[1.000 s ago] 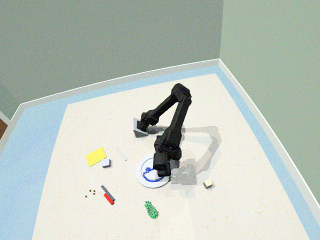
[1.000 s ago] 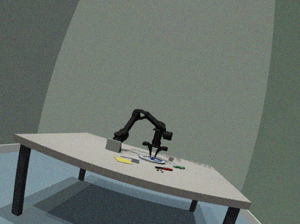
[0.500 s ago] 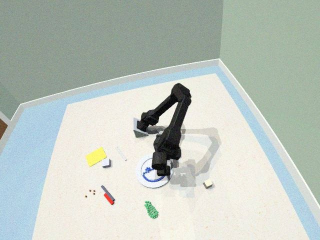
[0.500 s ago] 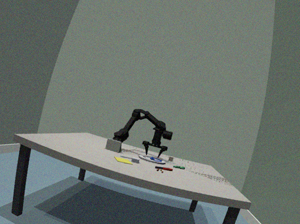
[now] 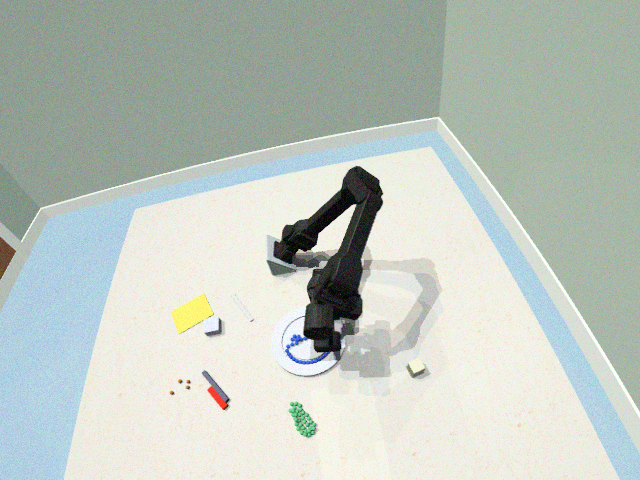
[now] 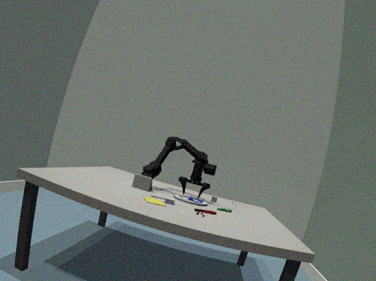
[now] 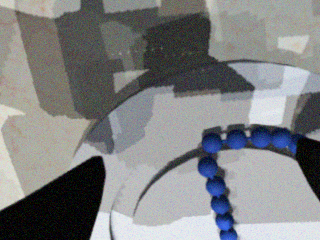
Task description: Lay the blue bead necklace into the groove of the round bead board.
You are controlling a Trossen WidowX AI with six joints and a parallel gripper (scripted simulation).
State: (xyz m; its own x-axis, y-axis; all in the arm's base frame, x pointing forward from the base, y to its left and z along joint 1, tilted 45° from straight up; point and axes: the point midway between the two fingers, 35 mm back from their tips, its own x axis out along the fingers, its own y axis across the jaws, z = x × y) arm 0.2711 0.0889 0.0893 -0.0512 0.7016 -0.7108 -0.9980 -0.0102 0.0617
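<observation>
The round white bead board (image 5: 278, 338) (image 6: 177, 197) (image 7: 270, 192) has a ring groove. The blue bead necklace (image 5: 307, 362) (image 6: 195, 199) (image 7: 215, 186) lies on it. In the top view one stretch curves along the groove's near side, and its left end bunches inward. In the wrist view a row follows the groove at upper right, then bends sharply and runs across the inner disc. My gripper (image 6: 191, 195) (image 7: 199, 156) is wide open and empty, pointing down just above the board. The arm hides the board's right part in the top view.
A green bead string (image 5: 302, 419) lies near the board. A cream cube (image 5: 415, 367) stands right. To the left are a yellow sheet (image 5: 192, 313), a pale block (image 5: 212, 326), a thin white strip (image 5: 241, 307), a red and dark bar (image 5: 217, 397) and several small brown beads (image 5: 188, 386).
</observation>
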